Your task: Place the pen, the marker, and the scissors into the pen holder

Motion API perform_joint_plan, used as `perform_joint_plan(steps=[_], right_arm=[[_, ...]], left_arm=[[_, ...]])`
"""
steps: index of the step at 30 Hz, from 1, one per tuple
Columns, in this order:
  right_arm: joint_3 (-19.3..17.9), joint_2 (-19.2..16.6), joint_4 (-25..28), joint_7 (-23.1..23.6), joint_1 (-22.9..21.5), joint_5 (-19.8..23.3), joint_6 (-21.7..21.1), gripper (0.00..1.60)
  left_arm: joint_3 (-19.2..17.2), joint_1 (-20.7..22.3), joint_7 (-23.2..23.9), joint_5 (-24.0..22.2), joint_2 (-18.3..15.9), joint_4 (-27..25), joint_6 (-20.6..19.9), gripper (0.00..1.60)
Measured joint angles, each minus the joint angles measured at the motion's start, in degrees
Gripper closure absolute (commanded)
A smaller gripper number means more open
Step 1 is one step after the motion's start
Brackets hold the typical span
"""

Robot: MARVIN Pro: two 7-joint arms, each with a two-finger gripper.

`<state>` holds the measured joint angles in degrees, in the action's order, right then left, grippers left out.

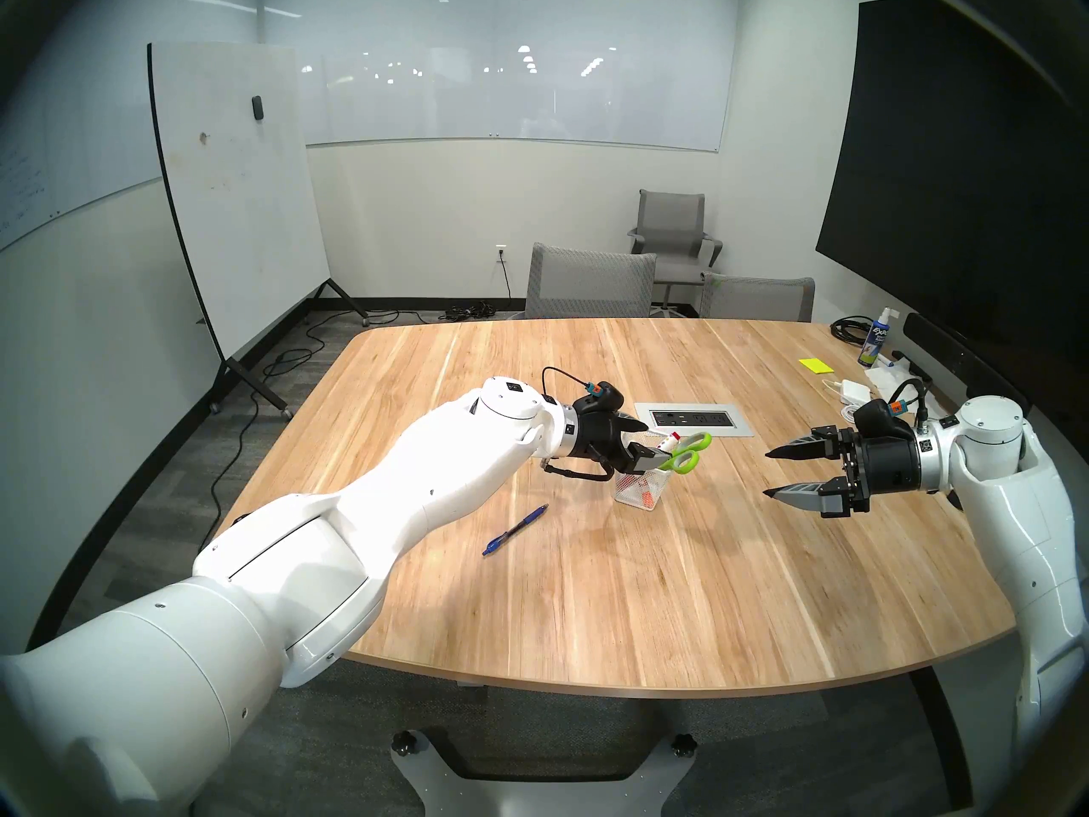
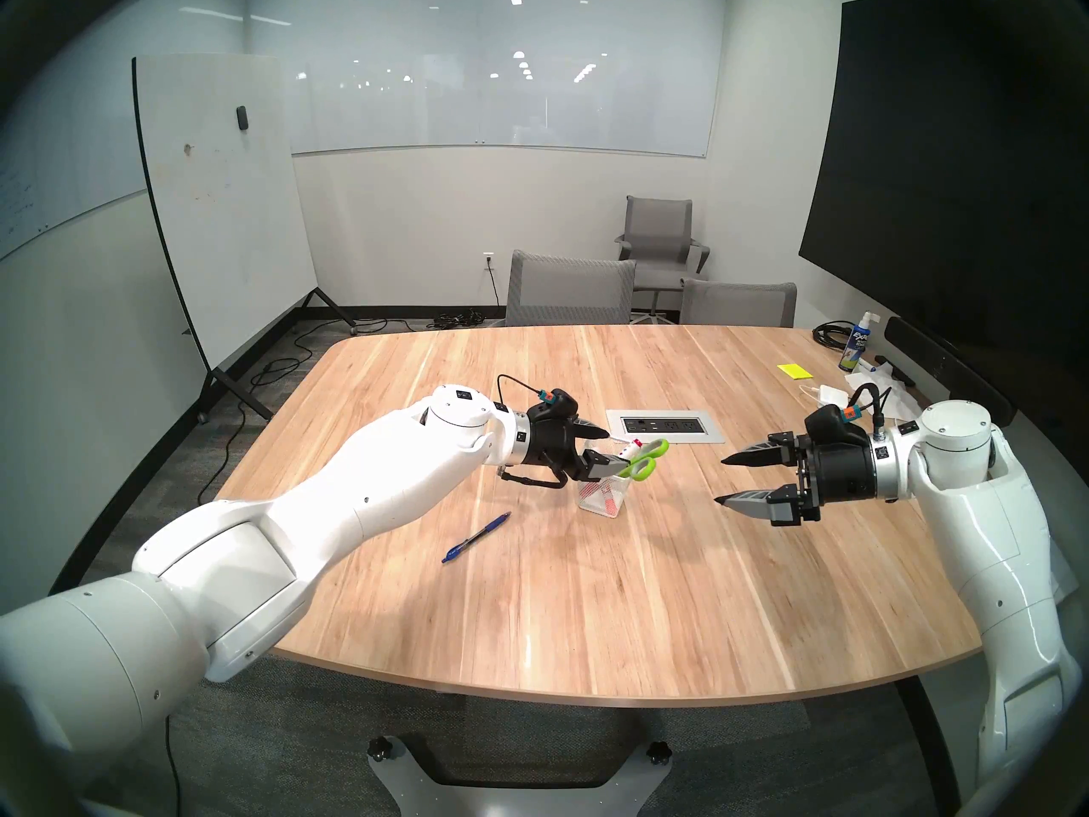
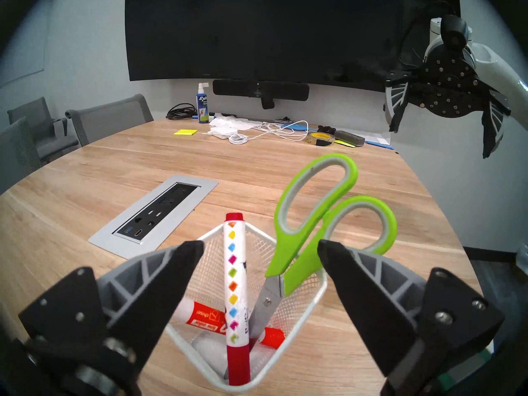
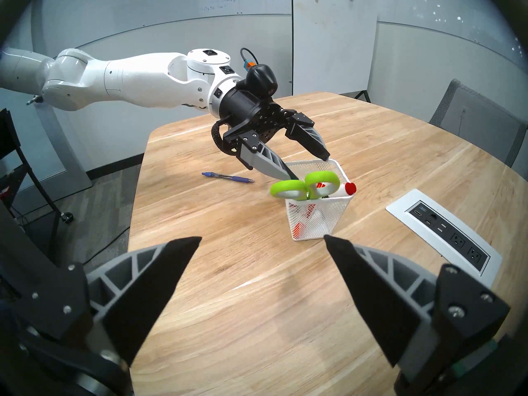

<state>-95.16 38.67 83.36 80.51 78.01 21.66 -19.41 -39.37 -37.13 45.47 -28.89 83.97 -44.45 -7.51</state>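
In the head view the pen [image 1: 516, 529] is lying on the bench [image 1: 648, 592] left of the pen holder [image 1: 641, 489], while in the left wrist view the left claw [image 3: 261, 248] is hanging wide and empty above the holder, where the scissors [image 3: 314, 224] and marker [image 3: 235, 295] are standing, and in the right wrist view the right claw [image 4: 263, 242] is gaping wide, empty, apart from it.

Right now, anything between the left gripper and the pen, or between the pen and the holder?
Nothing visible. The pen lies alone on bare table, apart from the pen holder. The left gripper, jaws open, sits over the holder's rim. Inside, scissors and markers crowd the holder, leaving some room.
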Motion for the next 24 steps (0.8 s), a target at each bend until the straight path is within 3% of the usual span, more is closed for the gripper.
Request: perform_joint_plan(steps=[24], right_arm=[[-0.2, 0.0, 0.1, -0.2, 0.0, -0.1, 0.0, 0.00]], left_arm=[[-0.7, -5.1, -0.4, -0.2, -9.7, -18.6, -6.6, 0.00]])
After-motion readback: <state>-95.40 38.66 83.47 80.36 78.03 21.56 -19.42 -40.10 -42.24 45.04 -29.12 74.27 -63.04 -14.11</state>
